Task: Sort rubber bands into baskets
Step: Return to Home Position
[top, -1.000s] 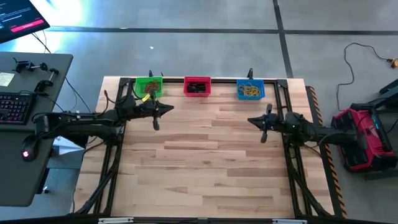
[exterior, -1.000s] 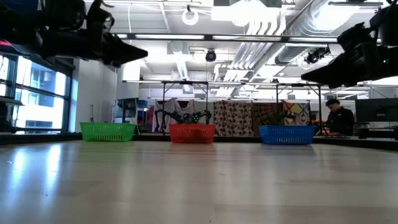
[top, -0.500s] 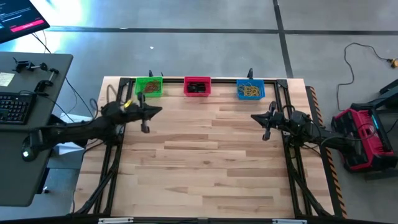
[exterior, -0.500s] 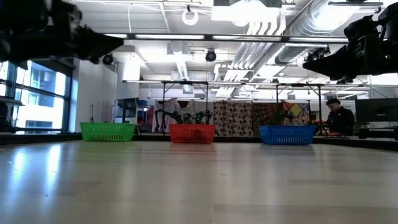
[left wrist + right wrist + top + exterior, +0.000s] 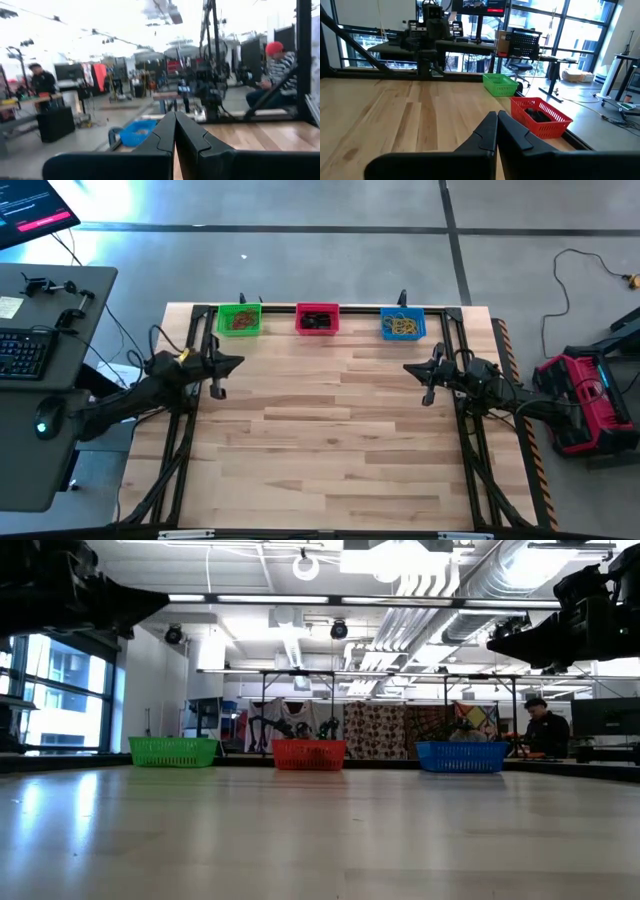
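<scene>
Three baskets stand in a row along the table's far edge: a green one [image 5: 239, 319] with tan bands, a red one [image 5: 317, 319] with dark bands, a blue one [image 5: 402, 326] with yellow bands. My left gripper [image 5: 240, 361] hangs shut above the table's left side, near the green basket, holding nothing. My right gripper [image 5: 408, 368] is shut over the right side, near the blue basket, also with nothing in it. Both point level toward the table's middle. No loose rubber bands show on the wood.
The black frame rails [image 5: 190, 430] run along the table's left and right sides. A desk with a keyboard [image 5: 22, 352] stands left of the table, a red device [image 5: 585, 395] on the floor to the right. A person [image 5: 545, 728] sits beyond the table.
My left gripper has drawn back toward the table's left edge, away from the green basket, staying shut. My right gripper has kept almost in place.
</scene>
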`<move>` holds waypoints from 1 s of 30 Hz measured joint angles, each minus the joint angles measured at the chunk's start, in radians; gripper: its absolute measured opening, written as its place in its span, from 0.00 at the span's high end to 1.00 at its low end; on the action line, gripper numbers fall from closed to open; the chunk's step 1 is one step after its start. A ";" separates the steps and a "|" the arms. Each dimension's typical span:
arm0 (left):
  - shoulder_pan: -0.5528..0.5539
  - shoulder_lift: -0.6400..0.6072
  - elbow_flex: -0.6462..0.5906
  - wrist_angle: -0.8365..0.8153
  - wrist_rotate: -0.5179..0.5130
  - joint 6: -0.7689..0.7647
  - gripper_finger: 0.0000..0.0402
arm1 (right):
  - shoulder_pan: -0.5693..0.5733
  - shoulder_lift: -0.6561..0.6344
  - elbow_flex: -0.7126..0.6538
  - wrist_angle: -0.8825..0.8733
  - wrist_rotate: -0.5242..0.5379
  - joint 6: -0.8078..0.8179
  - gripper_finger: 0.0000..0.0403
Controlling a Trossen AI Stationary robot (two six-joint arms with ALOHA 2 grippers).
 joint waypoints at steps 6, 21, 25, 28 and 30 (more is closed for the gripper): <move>0.007 0.001 -0.001 -0.098 0.007 -0.002 1.00 | -0.009 0.011 0.000 0.000 0.001 -0.002 1.00; 0.010 0.015 -0.001 -0.128 0.007 -0.157 1.00 | -0.031 0.061 0.000 0.000 0.001 0.276 1.00; 0.010 0.015 -0.001 -0.126 0.006 -0.157 1.00 | -0.031 0.061 0.000 0.000 0.001 0.268 1.00; 0.010 0.015 -0.001 -0.129 0.006 -0.157 1.00 | -0.031 0.061 0.000 0.000 0.001 0.271 1.00; 0.010 0.015 -0.001 -0.126 0.006 -0.157 1.00 | -0.031 0.061 0.000 0.000 0.001 0.269 1.00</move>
